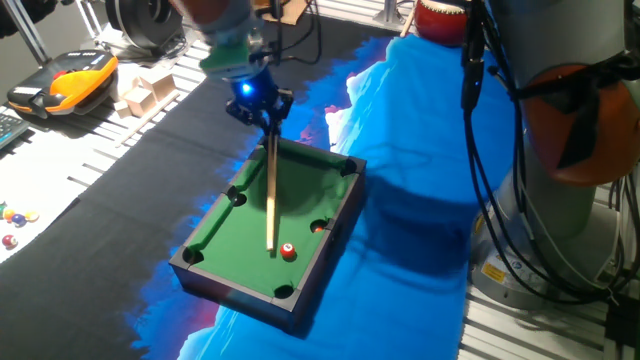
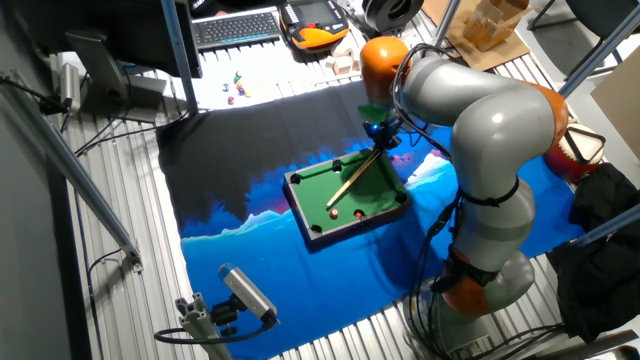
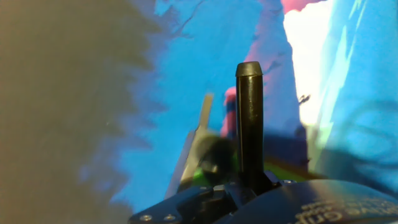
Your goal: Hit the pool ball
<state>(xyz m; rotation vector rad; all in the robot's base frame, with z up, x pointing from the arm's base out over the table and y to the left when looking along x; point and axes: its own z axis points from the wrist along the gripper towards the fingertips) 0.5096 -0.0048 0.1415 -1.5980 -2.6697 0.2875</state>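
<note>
- Far left in one fixed view there's a loose bunch of small multicoloured balls (image 1: 12, 222) on the pale surface, well away from the action, with an orange-and-black handheld device (image 1: 68, 80) behind them and some wooden blocks (image 1: 145, 88) next to that.
- Moving right, the gripper (image 1: 262, 108) hangs above the far end of the miniature green pool table (image 1: 215, 230), with a blue light glowing on it. It's clamped on the top of a wooden cue stick (image 1: 271, 190).
- The cue slants down from the gripper over the felt, and its tip ends just beside the pool ball, on the ball's left.
- The pool ball (image 1: 288, 252) is a tiny glossy red one with a pale spot. It sits on the felt near the close end of the table, toward the right rail, well below and in front of the gripper.
- The table rests on a blue and black cloth (image 1: 410, 140).
- In the other fixed view the grey KUKA arm (image 2: 485, 130) bends over from the right, and the ball (image 2: 334, 212) lies at the low end of the cue (image 2: 352, 178).
- The hand view is mostly blur: one dark finger (image 3: 250, 124) sticks up, and the cue (image 3: 198, 134) is a pale strip beside it. The ball isn't visible here.
</note>
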